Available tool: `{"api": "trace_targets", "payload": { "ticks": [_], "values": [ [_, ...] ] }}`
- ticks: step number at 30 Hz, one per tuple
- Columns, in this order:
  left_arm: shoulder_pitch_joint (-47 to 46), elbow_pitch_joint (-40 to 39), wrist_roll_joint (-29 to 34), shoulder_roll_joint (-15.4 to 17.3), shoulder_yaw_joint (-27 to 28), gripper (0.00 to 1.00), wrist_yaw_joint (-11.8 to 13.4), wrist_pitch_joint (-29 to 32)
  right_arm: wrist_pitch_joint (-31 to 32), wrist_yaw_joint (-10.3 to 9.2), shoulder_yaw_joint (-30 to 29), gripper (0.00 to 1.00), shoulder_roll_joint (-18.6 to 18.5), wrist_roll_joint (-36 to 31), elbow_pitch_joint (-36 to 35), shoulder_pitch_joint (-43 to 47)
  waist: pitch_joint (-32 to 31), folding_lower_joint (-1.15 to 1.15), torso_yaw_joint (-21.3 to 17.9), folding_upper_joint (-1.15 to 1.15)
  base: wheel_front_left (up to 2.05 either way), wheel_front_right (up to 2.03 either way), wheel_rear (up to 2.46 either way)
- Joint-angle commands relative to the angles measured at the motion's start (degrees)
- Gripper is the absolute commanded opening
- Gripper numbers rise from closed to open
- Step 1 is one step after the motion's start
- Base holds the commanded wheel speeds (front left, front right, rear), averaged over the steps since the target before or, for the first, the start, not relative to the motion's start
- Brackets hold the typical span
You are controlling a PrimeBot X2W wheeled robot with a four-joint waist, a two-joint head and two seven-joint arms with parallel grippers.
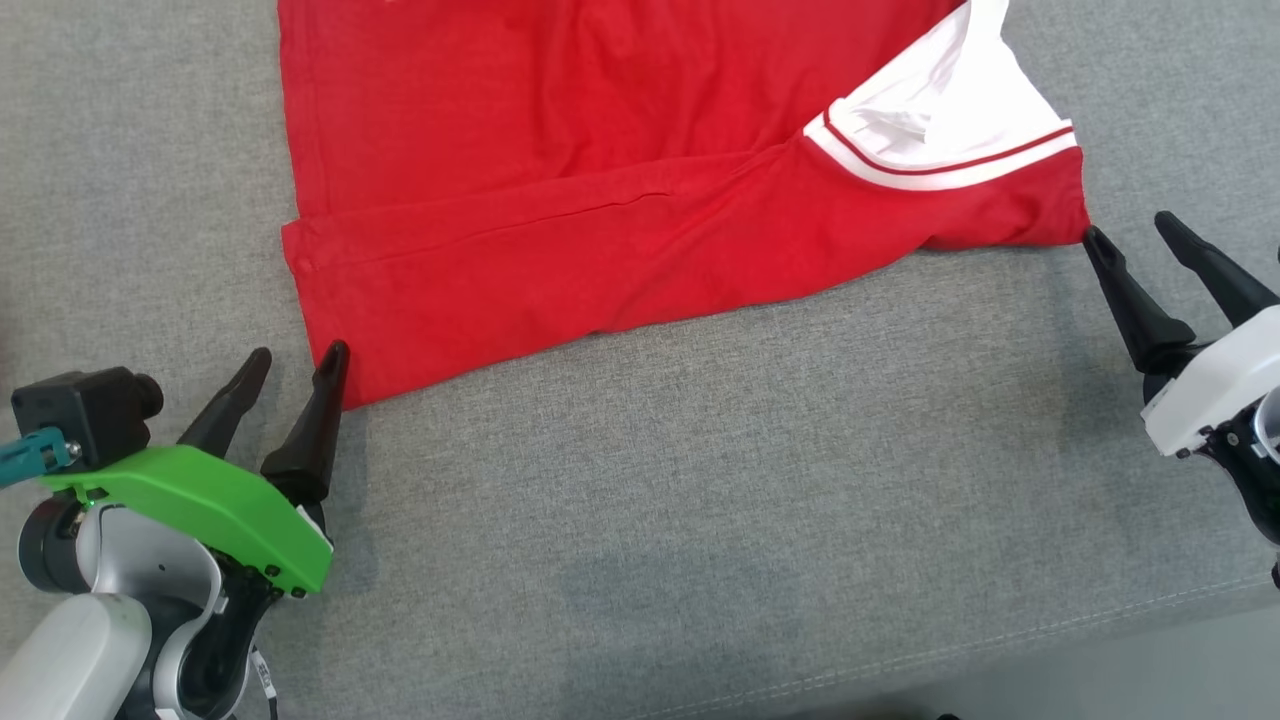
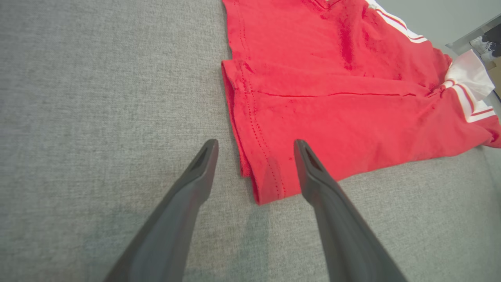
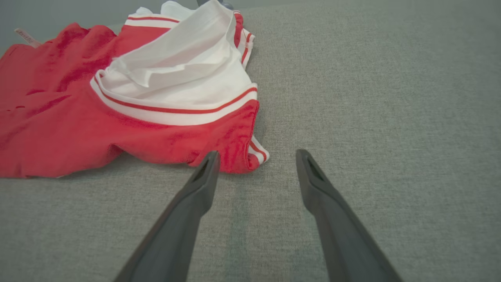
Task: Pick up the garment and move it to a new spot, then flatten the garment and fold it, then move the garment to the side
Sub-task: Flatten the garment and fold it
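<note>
— Left gripper (image 1: 300,350) is closest to us, jaws spread, at the red garment's (image 1: 600,200) near corner.
— Our right gripper (image 1: 1128,225)?
— Jaws spread too, by the other corner. Nothing held. Garment lies on the grey tabletop (image 1: 700,500), near edge folded over.
— So we're folding?
— We think so. Next, we pinch both corners.

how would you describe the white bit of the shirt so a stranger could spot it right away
On the grey fabric surface lies a red garment. At its end near the right gripper sits a crumpled white panel, bright against the red and edged with a thin red stripe.
</note>
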Motion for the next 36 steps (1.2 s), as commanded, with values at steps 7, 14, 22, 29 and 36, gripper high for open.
{"api": "trace_targets", "payload": {
  "ticks": [7,14,22,29,36],
  "values": [
    [0.09,-0.38,-2.70,-0.54,-0.13,1.00,0.23,1.88,2.95,-0.02,-2.53,1.00,2.92,-2.33,-0.23,-0.16,2.77,0.00,0.12,0.00,0.00,0.00,0.00],
    [-1.85,1.76,-3.99,-1.71,-1.34,1.00,-1.20,3.77,4.19,-0.02,-2.84,1.00,4.84,-2.68,1.54,-2.71,3.47,0.00,1.05,0.00,0.00,0.00,0.00],
    [-3.44,5.19,-3.65,-2.43,-3.25,1.00,-1.98,5.32,6.69,-0.02,-4.25,1.00,4.60,-1.02,2.75,-5.42,3.22,0.00,1.37,0.00,0.00,0.00,0.00],
    [-5.99,9.26,-2.35,-3.16,-5.95,1.00,-2.98,7.54,12.01,-0.02,-1.66,1.00,4.24,-1.07,5.72,-7.94,3.49,0.00,1.56,0.00,0.00,0.00,0.00],
    [-7.65,10.95,-1.35,-2.38,-8.07,0.00,-5.10,9.38,16.53,0.01,2.95,0.00,2.75,0.44,6.00,-9.30,3.45,0.00,1.60,0.00,0.00,0.00,0.00]
  ]
}}
